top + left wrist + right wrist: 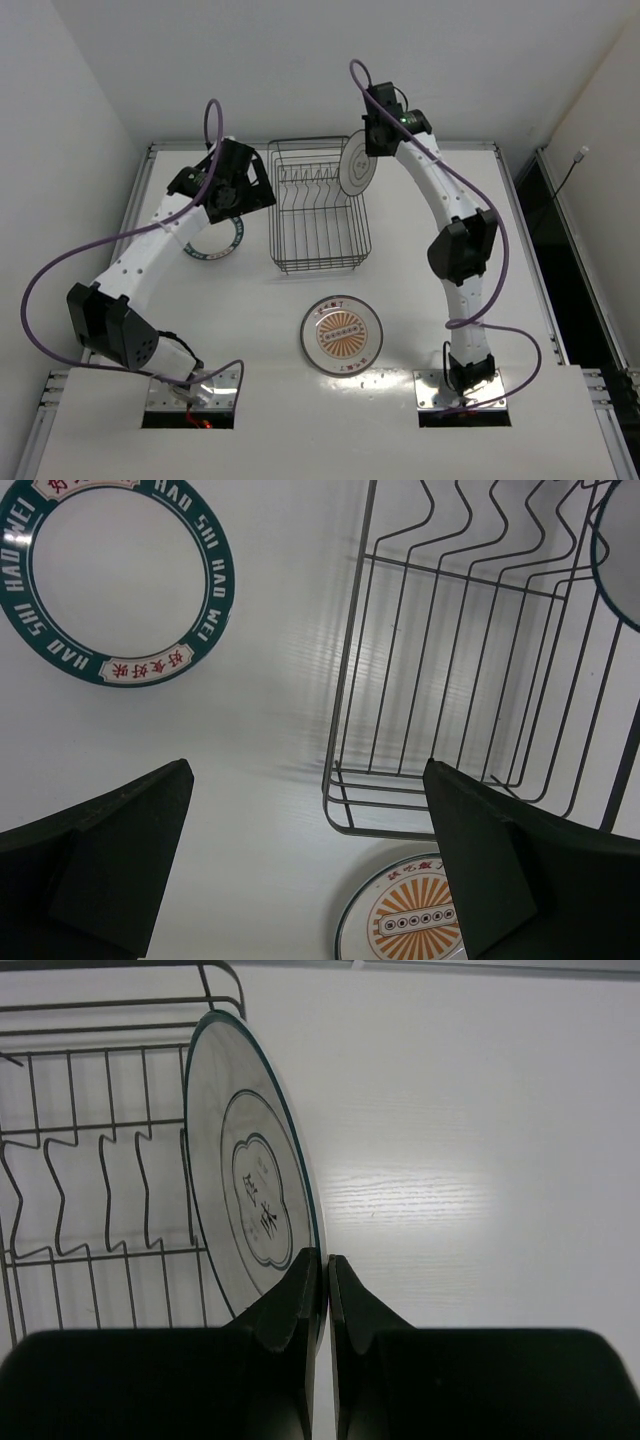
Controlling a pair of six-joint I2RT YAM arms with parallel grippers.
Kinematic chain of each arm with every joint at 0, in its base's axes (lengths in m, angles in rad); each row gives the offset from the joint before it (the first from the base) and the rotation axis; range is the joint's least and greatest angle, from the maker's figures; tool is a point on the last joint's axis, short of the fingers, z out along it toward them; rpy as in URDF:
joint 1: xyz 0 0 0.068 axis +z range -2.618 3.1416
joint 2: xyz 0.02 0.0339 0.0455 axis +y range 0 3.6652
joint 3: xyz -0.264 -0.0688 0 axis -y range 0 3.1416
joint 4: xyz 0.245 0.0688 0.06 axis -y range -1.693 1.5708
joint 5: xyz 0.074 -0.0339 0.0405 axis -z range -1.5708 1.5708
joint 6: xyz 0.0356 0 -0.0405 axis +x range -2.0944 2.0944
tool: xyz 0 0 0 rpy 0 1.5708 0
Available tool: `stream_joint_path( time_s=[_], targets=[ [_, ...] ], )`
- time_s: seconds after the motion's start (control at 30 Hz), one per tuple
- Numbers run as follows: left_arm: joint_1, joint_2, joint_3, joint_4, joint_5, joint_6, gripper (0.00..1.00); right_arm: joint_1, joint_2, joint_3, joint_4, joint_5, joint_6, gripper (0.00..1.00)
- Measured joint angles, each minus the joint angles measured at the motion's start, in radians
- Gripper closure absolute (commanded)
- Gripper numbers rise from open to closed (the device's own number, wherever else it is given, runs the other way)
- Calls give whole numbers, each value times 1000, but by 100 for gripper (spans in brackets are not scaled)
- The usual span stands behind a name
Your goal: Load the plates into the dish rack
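Now | right jaws: clamped on rim of upright line-motif plate [250, 1190] | left jaws: wide apart

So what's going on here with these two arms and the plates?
They are loading plates into the wire dish rack. The right gripper pinches the line-motif plate by its rim, upright at the rack's right side. The left gripper hangs open above the table near the teal-rimmed plate. The sunburst plate lies flat in front of the rack.

White table [420, 300], plain white walls [300, 60]
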Motion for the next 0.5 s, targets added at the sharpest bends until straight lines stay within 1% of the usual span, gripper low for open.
stream_joint_path(
  time_s=[0.3,0.33,0.4,0.43,0.5],
  targets=[
    [0,-42,-39,18,4,27,0,93,39,4,11,149,-22,99],
    [0,-51,-50,21,6,31,0,100,45,5,16,164,-26,94],
    [0,-63,-59,23,9,42,0,112,54,5,27,186,-32,91],
    [0,-71,-65,29,9,47,0,117,61,5,32,192,-35,88],
    [0,-87,-79,35,6,54,0,127,73,2,35,192,-44,88]
  ],
)
